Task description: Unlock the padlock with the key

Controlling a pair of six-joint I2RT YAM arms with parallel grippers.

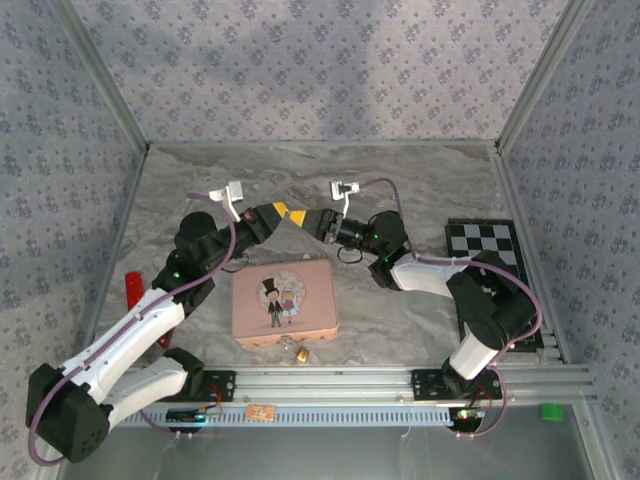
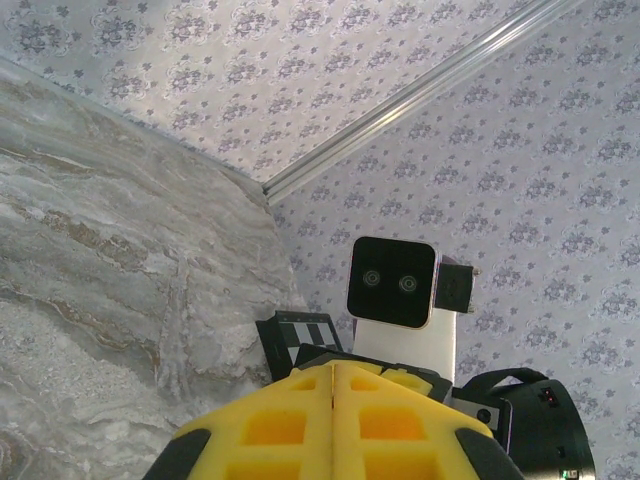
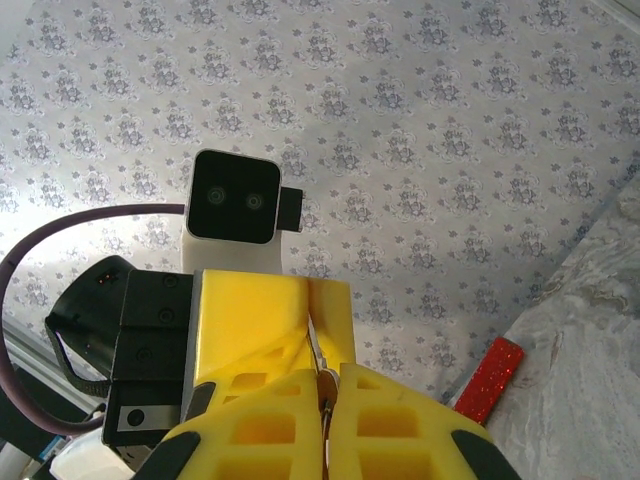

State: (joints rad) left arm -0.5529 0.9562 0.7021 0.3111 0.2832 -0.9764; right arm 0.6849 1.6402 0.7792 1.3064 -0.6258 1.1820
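Note:
The small brass padlock (image 1: 300, 352) lies on the table at the front edge of the pink tin (image 1: 284, 302), far from both grippers. My left gripper (image 1: 296, 213) and right gripper (image 1: 313, 221) meet tip to tip in the air behind the tin. In the right wrist view the thin silvery key (image 3: 319, 352) has its head pinched in my shut right gripper (image 3: 325, 373). Its blade runs up into the seam of the left gripper's yellow fingers (image 3: 255, 310). From the left wrist, my left gripper (image 2: 333, 366) is pressed shut, and the key itself is hidden there.
A red glittery strip (image 1: 133, 290) lies at the table's left side. A black-and-white checkerboard (image 1: 485, 242) rests at the right. Patterned walls close in the back and both sides, and a metal rail (image 1: 330, 382) runs along the front.

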